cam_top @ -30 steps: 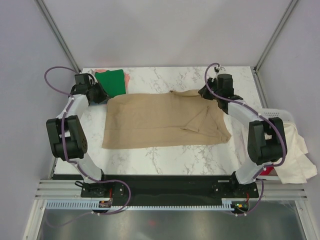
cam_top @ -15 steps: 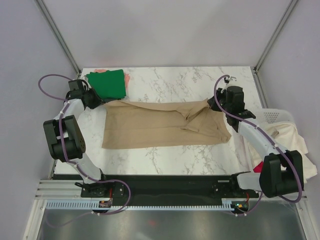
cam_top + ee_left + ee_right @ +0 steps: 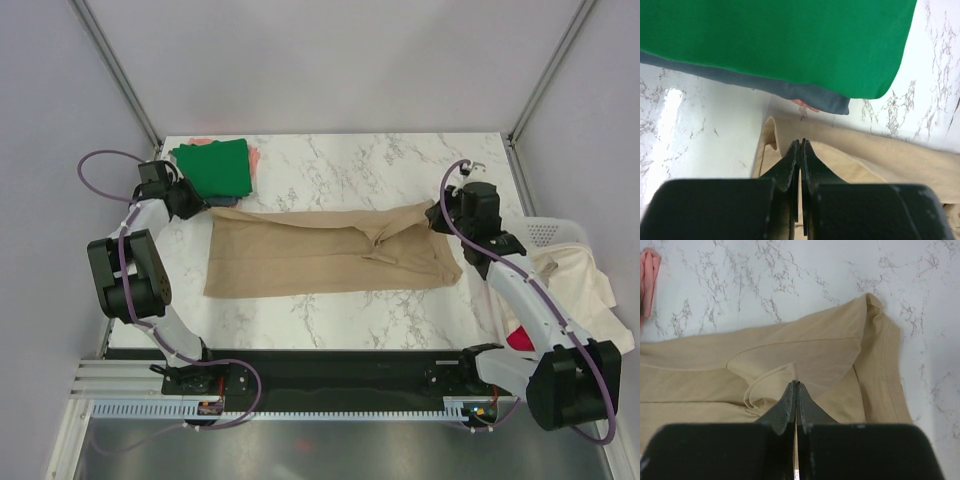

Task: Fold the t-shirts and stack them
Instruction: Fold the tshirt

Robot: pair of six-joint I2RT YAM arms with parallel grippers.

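A large tan t-shirt lies spread across the middle of the table. My left gripper is shut on its far left corner; in the left wrist view the tips pinch a tan fold. My right gripper is shut on the far right edge; in the right wrist view the tips hold a raised pleat of tan cloth. A folded green t-shirt tops a stack at the far left. It lies over a dark blue-grey one and a salmon-pink one.
A white mesh basket hangs off the table's right edge. It holds cream cloth and a bit of red. The stack lies just beyond the tan shirt's far left corner. Frame posts stand at the back corners.
Both grippers have drawn the tan shirt's far edge toward the near side. The right gripper has also moved to the right. The shirt now looks narrower front to back.
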